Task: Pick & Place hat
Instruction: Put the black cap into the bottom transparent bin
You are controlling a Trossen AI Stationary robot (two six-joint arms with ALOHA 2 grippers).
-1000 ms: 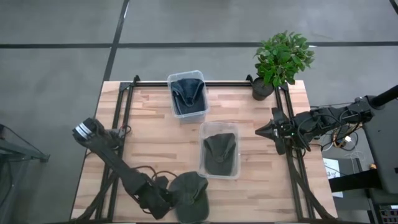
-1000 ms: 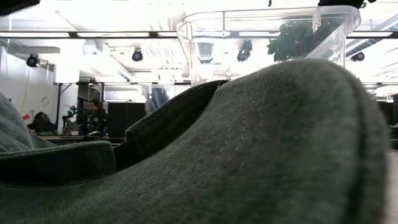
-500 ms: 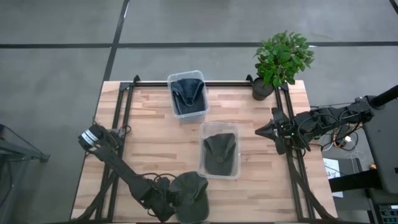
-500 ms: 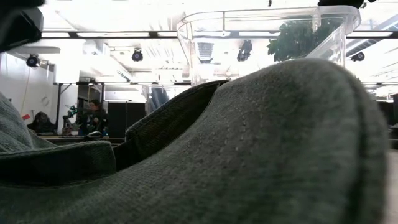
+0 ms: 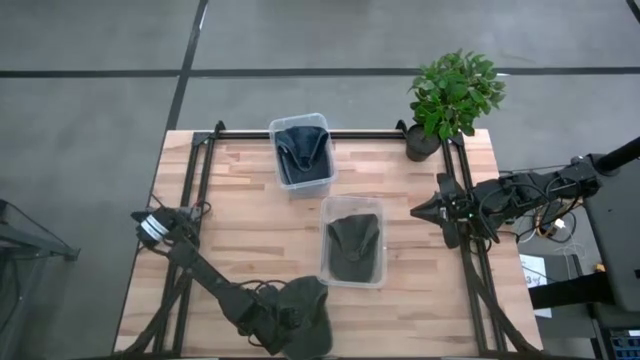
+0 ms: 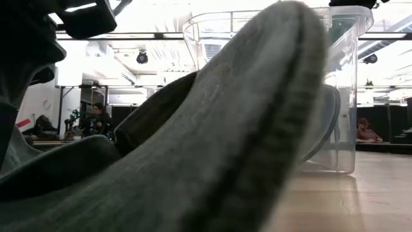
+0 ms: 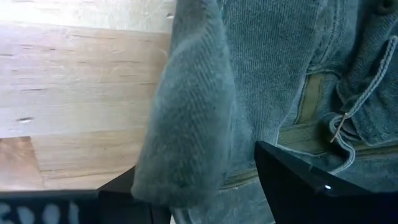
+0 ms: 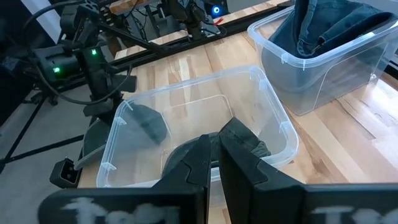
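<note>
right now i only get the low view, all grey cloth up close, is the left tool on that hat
Observer: Yes. The left tool is open astride a raised fold of the grey hat.
Operator: where's that hat on the table
Observer: At the table's near edge, outside the near clear bin.
Operator: bin empty?
Observer: No, a dark hat lies in it.
Operator: right arm?
Observer: The right tool is shut, waiting at the table's right side.

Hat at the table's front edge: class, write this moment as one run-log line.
left claw: open, astride hat fold | hat: on table, not lifted | right claw: shut, waiting at table's right side
</note>
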